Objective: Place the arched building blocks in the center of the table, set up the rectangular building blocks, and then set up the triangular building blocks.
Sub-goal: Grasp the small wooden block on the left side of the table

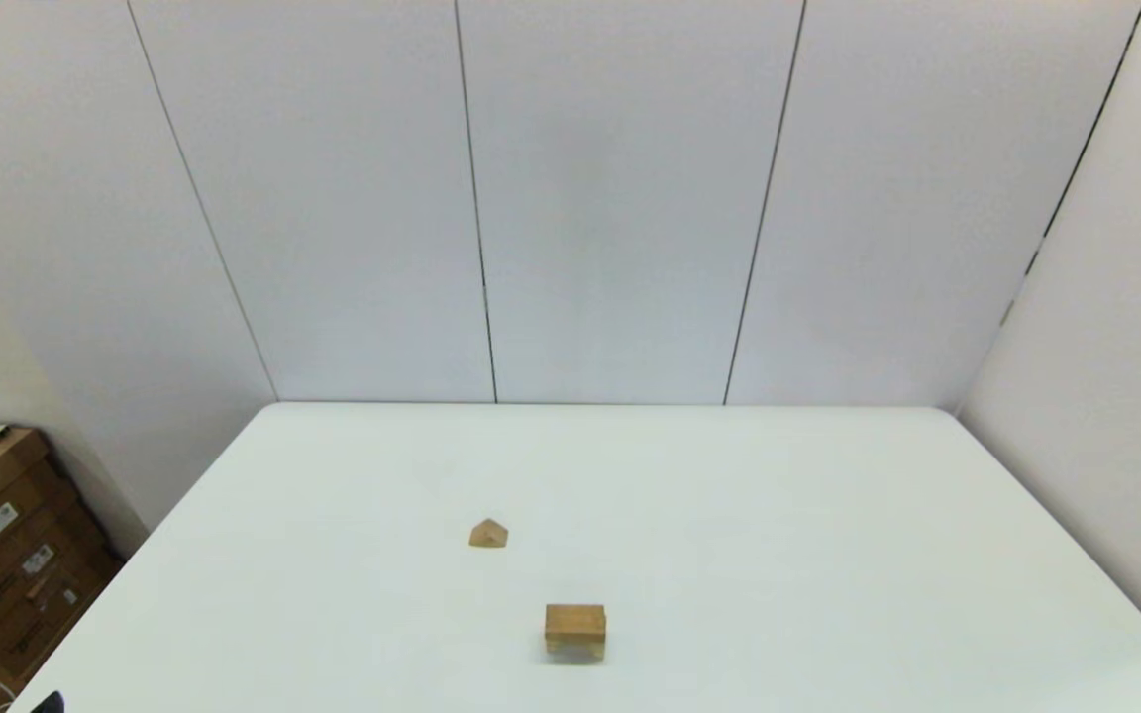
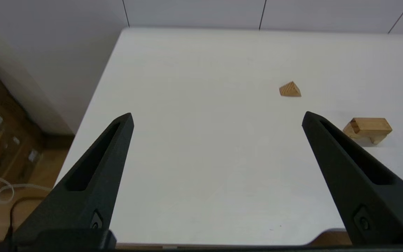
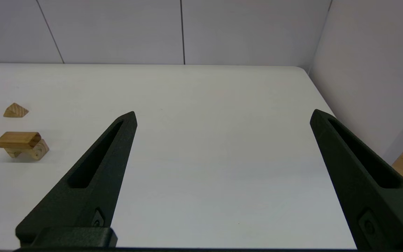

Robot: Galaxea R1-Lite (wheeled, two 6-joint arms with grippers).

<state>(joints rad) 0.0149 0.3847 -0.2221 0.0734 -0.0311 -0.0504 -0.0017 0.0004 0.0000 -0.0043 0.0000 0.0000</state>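
White counter (image 1: 828, 515) before pale wall panels (image 1: 610, 198). Arched block (image 2: 372, 138), slab (image 2: 367, 126) atop, triangle (image 2: 290, 89) lie beyond the released left claw (image 2: 217, 119); right claw (image 3: 222, 117) released too.

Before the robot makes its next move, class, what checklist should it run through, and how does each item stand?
1. Rectangular block lies on the arched block: ok.
2. Triangular block stands free on the table, apart from the stack: ok.
3. Triangular block set on the stack: not ok, not yet done.
4. Left gripper open and empty: ok.
5. Right gripper open and empty: ok.
6. Stack squarely aligned: cannot tell.
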